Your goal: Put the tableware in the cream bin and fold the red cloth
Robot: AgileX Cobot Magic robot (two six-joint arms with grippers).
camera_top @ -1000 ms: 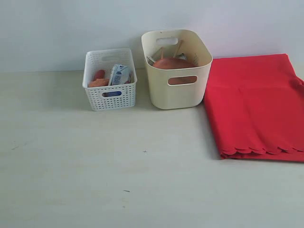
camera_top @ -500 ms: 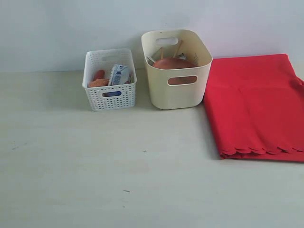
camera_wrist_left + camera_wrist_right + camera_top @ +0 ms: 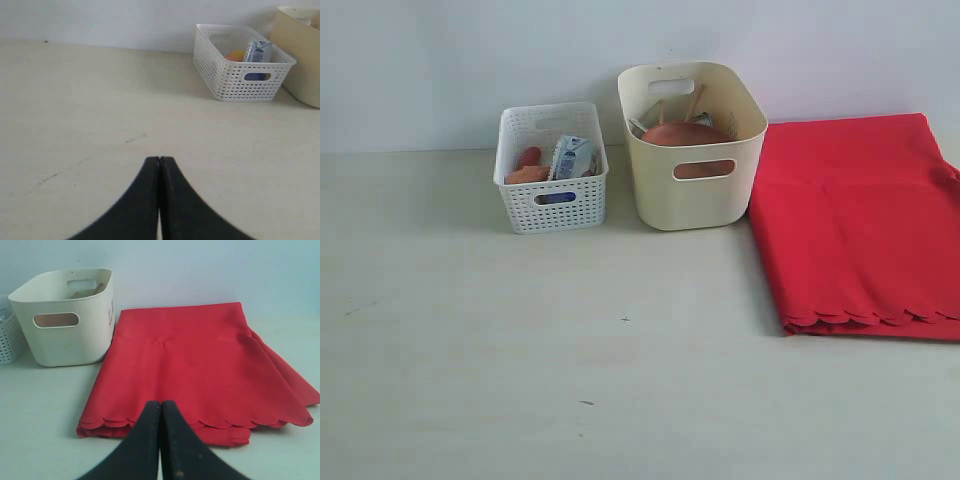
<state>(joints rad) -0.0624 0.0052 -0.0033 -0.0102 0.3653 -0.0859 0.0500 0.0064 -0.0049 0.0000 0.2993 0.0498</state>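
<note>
Grippers: left gripper (image 3: pixel 159 161) was fully closed, jaws pressed flat together, holding nothing, above bare table (image 3: pixel 75 125). Same for right gripper (image 3: pixel 160 404): jaws together, empty, held well above the table. It wasn't touching the red cloth.

At the back of the table stood the cream bin (image 3: pixel 670 200), upright, with a white basket (image 3: pixel 525 205) just beside it, to its left in the exterior view, small gap between. Inside the bin sat a brown plate (image 3: pixel 685 135), tilted, visible over the rim and through the front handle cutout. Two wooden chopsticks (image 3: pixel 694 99) stuck up behind the plate. Other tableware in there was too hidden to call.

Cloth lay flat on the table right of the bin, its corner touching or nearly touching the bin's side. It was folded in layers; stacked scalloped edges showed along the front. Basket held a blue-and-white carton (image 3: pixel 572 157) and some orange food (image 3: pixel 527 174).
</note>
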